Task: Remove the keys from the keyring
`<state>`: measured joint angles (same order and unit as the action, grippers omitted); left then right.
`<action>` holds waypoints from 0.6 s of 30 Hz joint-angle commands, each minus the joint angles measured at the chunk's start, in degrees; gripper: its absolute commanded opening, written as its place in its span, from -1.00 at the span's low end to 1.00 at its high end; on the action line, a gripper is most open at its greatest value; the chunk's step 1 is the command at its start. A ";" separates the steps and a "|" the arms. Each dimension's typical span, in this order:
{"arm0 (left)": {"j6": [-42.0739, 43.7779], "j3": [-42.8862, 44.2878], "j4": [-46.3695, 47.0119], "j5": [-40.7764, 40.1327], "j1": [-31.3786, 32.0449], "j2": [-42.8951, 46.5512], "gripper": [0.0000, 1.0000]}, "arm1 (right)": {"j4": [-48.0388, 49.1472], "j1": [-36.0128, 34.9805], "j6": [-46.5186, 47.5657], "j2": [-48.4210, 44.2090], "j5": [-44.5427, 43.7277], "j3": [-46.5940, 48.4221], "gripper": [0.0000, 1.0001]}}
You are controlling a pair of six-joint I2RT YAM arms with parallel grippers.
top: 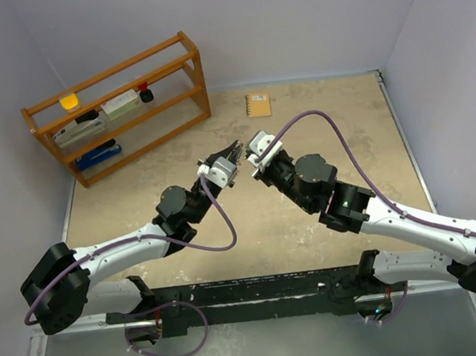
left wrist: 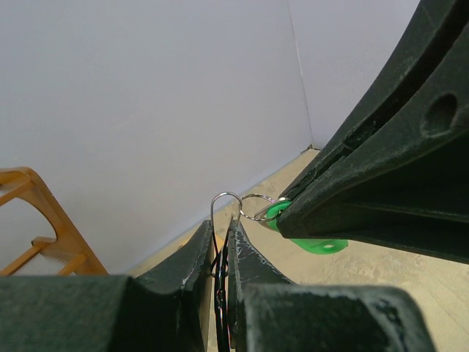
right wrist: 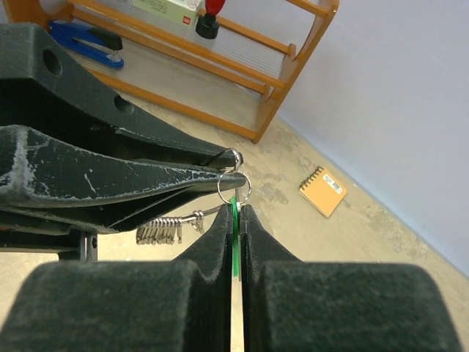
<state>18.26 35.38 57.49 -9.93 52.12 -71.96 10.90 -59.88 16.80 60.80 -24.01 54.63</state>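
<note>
Both grippers meet in mid-air above the table's middle. My left gripper (left wrist: 222,231) is shut on the keyring (left wrist: 226,199), whose thin silver wire loop sticks out above its fingertips. A small silver ring (left wrist: 256,207) links that loop to the green-headed key (left wrist: 311,244). My right gripper (right wrist: 234,209) is shut on that green key (right wrist: 234,238), edge-on between its pads. Several small silver keys (right wrist: 159,233) hang bunched on the wire under the left gripper's fingers (right wrist: 110,176). In the top view the left gripper (top: 233,151) and right gripper (top: 253,161) nearly touch tip to tip.
A tan spiral notebook (top: 258,105) lies on the table at the back. At the back left stands a wooden shelf rack (top: 118,106), and it holds a blue stapler (right wrist: 88,40) and other small items. White walls close in the table.
</note>
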 commanded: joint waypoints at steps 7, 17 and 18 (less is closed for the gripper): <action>0.39 1.28 4.89 -2.16 -0.88 3.13 -1.00 | 2.12 0.02 -1.61 -0.80 0.59 1.01 -1.00; 0.91 1.45 5.93 -1.48 -0.92 3.70 -1.00 | 0.83 0.03 -2.47 -0.40 1.97 0.98 -1.00; 1.32 1.46 5.88 -1.36 -0.88 3.79 -1.00 | 0.37 0.02 -2.75 -0.16 2.44 1.19 -1.00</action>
<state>18.24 35.38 57.71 -9.78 52.12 -70.89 11.51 -59.88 15.70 60.80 -22.85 54.63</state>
